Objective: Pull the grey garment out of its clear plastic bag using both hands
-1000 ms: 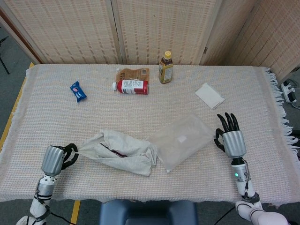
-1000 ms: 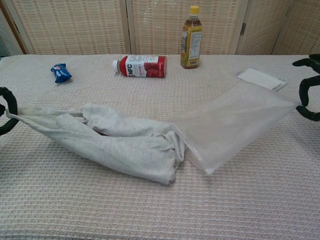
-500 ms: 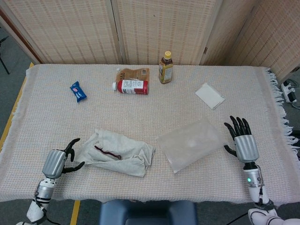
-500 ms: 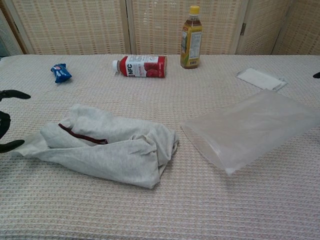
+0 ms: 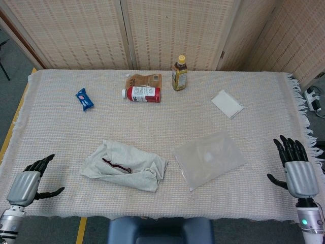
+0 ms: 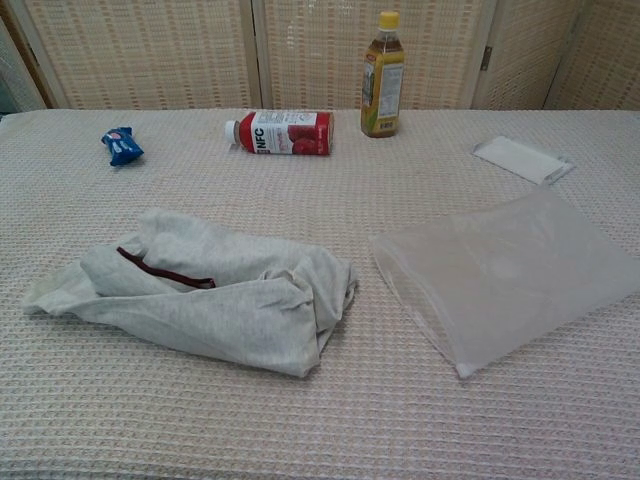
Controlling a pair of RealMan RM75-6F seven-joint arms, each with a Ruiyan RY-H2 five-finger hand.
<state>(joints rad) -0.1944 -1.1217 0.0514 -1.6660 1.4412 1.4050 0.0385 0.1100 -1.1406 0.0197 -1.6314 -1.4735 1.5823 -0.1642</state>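
The grey garment point(image 5: 126, 166) lies crumpled on the table left of centre, showing a dark red trim; the chest view has the garment point(image 6: 205, 295) too. The clear plastic bag point(image 5: 208, 158) lies flat and empty to its right, apart from it, and the bag point(image 6: 505, 275) also shows in the chest view. My left hand point(image 5: 26, 184) hovers at the table's near-left corner, fingers spread, holding nothing. My right hand point(image 5: 296, 170) is at the near-right edge, fingers apart and empty. Neither hand shows in the chest view.
At the back stand a yellow-capped bottle point(image 5: 179, 73), a lying red and white bottle point(image 5: 141, 94) and a brown pouch point(image 5: 143, 80). A blue snack packet point(image 5: 84, 99) lies back left, a white packet point(image 5: 227, 103) back right. The cloth-covered table point(image 5: 167, 124) ends in a fringe at right.
Both hands let go and drew back toward the table's near corners. The garment dropped onto the table and the bag settled flat, separated from it.
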